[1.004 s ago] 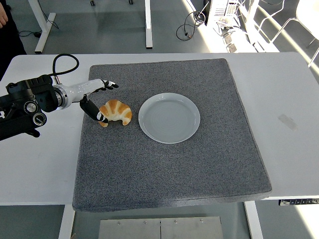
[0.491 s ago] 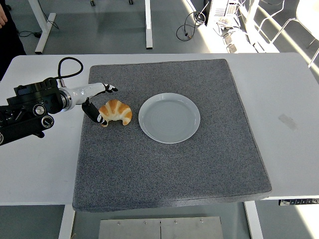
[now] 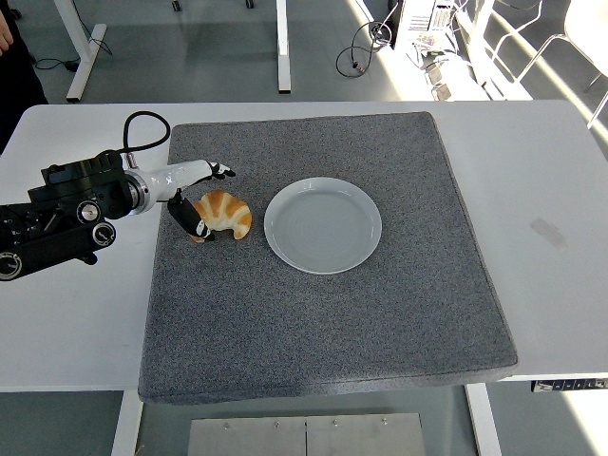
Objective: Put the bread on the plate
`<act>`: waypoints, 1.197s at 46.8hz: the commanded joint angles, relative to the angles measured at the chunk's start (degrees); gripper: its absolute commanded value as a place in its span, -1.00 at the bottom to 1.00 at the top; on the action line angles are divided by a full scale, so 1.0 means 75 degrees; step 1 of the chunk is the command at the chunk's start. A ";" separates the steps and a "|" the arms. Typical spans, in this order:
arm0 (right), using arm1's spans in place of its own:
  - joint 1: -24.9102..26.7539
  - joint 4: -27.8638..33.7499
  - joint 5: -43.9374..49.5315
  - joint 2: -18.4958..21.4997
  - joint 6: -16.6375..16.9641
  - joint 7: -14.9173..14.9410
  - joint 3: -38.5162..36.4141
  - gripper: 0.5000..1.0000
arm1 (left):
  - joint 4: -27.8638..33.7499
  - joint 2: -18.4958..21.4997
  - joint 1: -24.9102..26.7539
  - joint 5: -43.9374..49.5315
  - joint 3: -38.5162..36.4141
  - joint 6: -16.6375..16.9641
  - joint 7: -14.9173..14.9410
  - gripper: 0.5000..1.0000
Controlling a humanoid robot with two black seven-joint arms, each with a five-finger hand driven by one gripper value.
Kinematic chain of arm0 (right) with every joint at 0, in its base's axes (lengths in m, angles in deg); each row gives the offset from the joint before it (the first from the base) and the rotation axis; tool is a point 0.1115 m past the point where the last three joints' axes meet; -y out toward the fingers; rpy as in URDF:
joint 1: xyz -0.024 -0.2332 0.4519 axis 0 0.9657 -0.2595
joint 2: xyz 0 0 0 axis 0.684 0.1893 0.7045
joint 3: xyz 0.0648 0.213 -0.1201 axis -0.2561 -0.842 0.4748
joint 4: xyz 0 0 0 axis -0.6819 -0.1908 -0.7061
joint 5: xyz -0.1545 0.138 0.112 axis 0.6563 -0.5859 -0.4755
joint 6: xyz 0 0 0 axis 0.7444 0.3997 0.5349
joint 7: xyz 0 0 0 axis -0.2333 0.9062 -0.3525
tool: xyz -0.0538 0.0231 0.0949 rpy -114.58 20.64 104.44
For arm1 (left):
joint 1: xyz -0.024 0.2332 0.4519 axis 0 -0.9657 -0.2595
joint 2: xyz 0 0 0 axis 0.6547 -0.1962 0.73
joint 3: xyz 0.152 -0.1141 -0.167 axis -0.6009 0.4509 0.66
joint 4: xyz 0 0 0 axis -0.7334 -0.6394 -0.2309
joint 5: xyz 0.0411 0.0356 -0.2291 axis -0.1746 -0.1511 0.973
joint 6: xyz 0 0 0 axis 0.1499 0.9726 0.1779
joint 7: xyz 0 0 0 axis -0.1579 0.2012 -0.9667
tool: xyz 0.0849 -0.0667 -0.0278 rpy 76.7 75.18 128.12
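Note:
A golden croissant lies on the grey mat, just left of a white plate that holds nothing. My left hand reaches in from the left and straddles the croissant's left end. Its fingers are spread above the bread, and the thumb rests against its lower left tip. The fingers have not closed on it. The right arm does not show.
The grey mat covers most of the white table. A person's dark sleeve shows at the top left corner. Table legs and cables lie on the floor behind.
My left arm has slid to the right, bringing the hand closer over the croissant's left end. The croissant and plate have stayed in place.

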 commanded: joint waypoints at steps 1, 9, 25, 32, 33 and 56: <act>0.0000 0.0000 0.0008 0.0000 0.0000 0.0000 0.0000 1.00 | -0.0006 -0.0004 -0.0040 -0.0021 -0.0019 0.0038 0.0001 0.61; 0.0000 0.0000 -0.0003 0.0000 0.0000 0.0000 0.0000 1.00 | -0.0041 -0.0015 -0.0087 -0.0126 -0.0019 0.0108 -0.0011 0.28; 0.0000 0.0000 -0.0003 0.0000 0.0000 0.0000 0.0000 1.00 | -0.0228 -0.0167 -0.0239 -0.0407 -0.0019 0.0284 -0.0058 -0.07; 0.0000 0.0000 -0.0003 0.0000 0.0000 0.0000 0.0000 1.00 | -0.0228 -0.0179 -0.0286 -0.0501 -0.0008 0.0366 -0.0093 -0.30; -0.0011 0.0000 -0.0003 0.0000 0.0000 0.0000 0.0000 1.00 | -0.0228 -0.0179 -0.0286 -0.0490 -0.0008 0.0355 -0.0093 -0.37; 0.0000 0.0000 -0.0003 0.0000 0.0000 0.0000 0.0000 1.00 | -0.0217 -0.0086 -0.0169 -0.0372 0.0367 0.0355 -0.0151 -1.00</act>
